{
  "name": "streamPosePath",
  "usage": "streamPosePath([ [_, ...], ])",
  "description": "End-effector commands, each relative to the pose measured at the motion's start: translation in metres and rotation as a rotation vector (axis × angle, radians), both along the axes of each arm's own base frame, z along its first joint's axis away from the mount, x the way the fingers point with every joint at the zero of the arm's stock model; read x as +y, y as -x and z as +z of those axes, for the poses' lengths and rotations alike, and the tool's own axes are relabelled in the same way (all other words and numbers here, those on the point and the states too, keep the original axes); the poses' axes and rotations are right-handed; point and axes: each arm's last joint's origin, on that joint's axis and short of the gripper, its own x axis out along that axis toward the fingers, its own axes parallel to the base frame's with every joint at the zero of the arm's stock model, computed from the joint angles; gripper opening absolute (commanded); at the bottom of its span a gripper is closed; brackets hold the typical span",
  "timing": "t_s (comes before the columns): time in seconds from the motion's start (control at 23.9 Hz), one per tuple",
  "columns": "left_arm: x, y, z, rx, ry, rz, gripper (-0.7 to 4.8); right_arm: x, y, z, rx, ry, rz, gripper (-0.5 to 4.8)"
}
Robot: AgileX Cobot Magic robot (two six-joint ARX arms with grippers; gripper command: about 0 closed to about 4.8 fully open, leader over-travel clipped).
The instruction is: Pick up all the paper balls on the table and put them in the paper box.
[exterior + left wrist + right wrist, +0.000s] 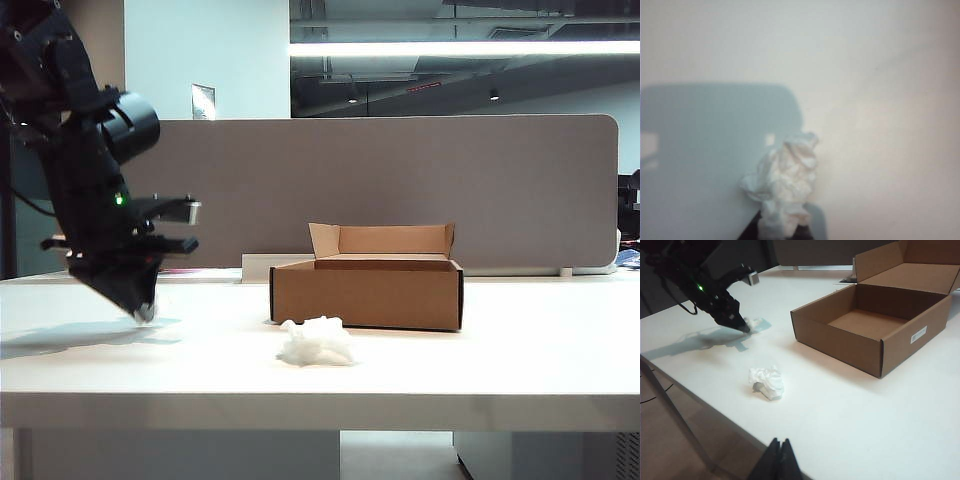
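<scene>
My left gripper [146,312] points down at the table [520,350] on the far left, its dark fingers [754,233] shut on a small crumpled white paper ball [785,182]. The right wrist view shows the same gripper [745,328] with that ball [756,322] at its tip. A second, larger and looser paper ball [318,342] [767,382] lies free just in front of the paper box [365,293]. The brown box [875,320] stands open and looks empty inside. My right gripper [780,442] is shut on nothing, off the table's edge and not seen in the exterior view.
A grey divider panel [400,190] runs along the back of the table. A low white block [262,267] sits behind the box on its left. The thick front table edge [320,410] lies close to the loose ball.
</scene>
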Motion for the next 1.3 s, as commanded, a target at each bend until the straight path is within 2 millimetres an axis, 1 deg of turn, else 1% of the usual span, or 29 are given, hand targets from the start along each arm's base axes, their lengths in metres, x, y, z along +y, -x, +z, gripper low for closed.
streamPosePath([
  [0.04, -0.01, -0.001, 0.026, -0.137, 0.047, -0.034, 0.47, 0.0, 0.0, 0.0, -0.012, 0.0, -0.003, -0.05],
  [0.13, -0.018, -0.002, 0.038, -0.226, 0.093, -0.068, 0.47, 0.0, 0.0, 0.0, -0.012, 0.0, -0.002, -0.05],
  [0.17, -0.027, -0.003, 0.047, -0.299, 0.14, -0.107, 0.47, 0.0, 0.0, 0.0, -0.012, 0.0, -0.002, -0.05],
  [0.25, -0.039, -0.004, 0.054, -0.377, 0.202, -0.168, 0.47, 0.0, 0.0, 0.0, -0.012, 0.0, -0.003, -0.05],
  [0.29, -0.055, -0.003, 0.058, -0.439, 0.248, -0.228, 0.47, 0.0, 0.0, 0.0, -0.012, 0.0, -0.002, -0.05],
  [0.34, -0.063, -0.003, 0.059, -0.471, 0.261, -0.249, 0.47, 0.0, 0.0, 0.0, -0.012, 0.0, -0.002, -0.05],
  [0.38, -0.076, -0.002, 0.059, -0.513, 0.281, -0.279, 0.48, 0.0, 0.0, 0.0, -0.012, 0.0, -0.002, -0.05],
  [0.46, -0.094, -0.002, 0.054, -0.553, 0.305, -0.318, 0.48, 0.0, 0.0, 0.0, -0.012, 0.0, -0.002, -0.05],
  [0.5, -0.099, -0.003, 0.052, -0.548, 0.305, -0.324, 0.48, 0.0, 0.0, 0.0, -0.012, 0.0, -0.002, -0.05],
  [0.59, -0.118, -0.015, 0.037, -0.463, 0.297, -0.338, 0.58, 0.0, 0.0, 0.0, -0.012, 0.0, -0.002, -0.05],
  [0.63, -0.122, -0.018, 0.034, -0.435, 0.297, -0.335, 0.6, 0.0, 0.0, 0.0, -0.012, -0.001, -0.002, -0.05],
  [0.67, -0.126, -0.022, 0.033, -0.392, 0.306, -0.32, 0.97, 0.0, 0.0, 0.0, -0.012, 0.0, -0.002, -0.05],
  [0.75, -0.13, -0.024, 0.034, -0.335, 0.296, -0.311, 2.16, 0.0, 0.0, 0.0, -0.012, -0.001, 0.0, -0.05],
  [0.8, -0.13, -0.023, 0.039, -0.308, 0.284, -0.309, 2.78, 0.0, 0.0, 0.0, -0.011, -0.001, 0.0, -0.05],
  [0.88, -0.129, -0.022, 0.054, -0.236, 0.256, -0.303, 3.51, 0.0, 0.0, 0.0, -0.011, -0.001, 0.003, -0.05],
  [0.96, -0.127, -0.018, 0.069, -0.148, 0.225, -0.298, 3.5, 0.0, 0.0, 0.0, -0.011, -0.001, 0.003, -0.05],
  [1.09, -0.124, -0.005, 0.08, 0.018, 0.197, -0.312, 3.5, 0.0, 0.0, 0.0, -0.01, -0.003, 0.004, -0.05],
  [1.13, -0.123, 0.004, 0.083, 0.134, 0.192, -0.33, 3.5, 0.0, 0.0, 0.0, -0.01, -0.003, 0.002, -0.05],
  [1.3, -0.126, 0.015, 0.077, 0.245, 0.191, -0.354, 3.5, 0.0, 0.0, 0.0, -0.01, -0.002, -0.001, -0.05],
])
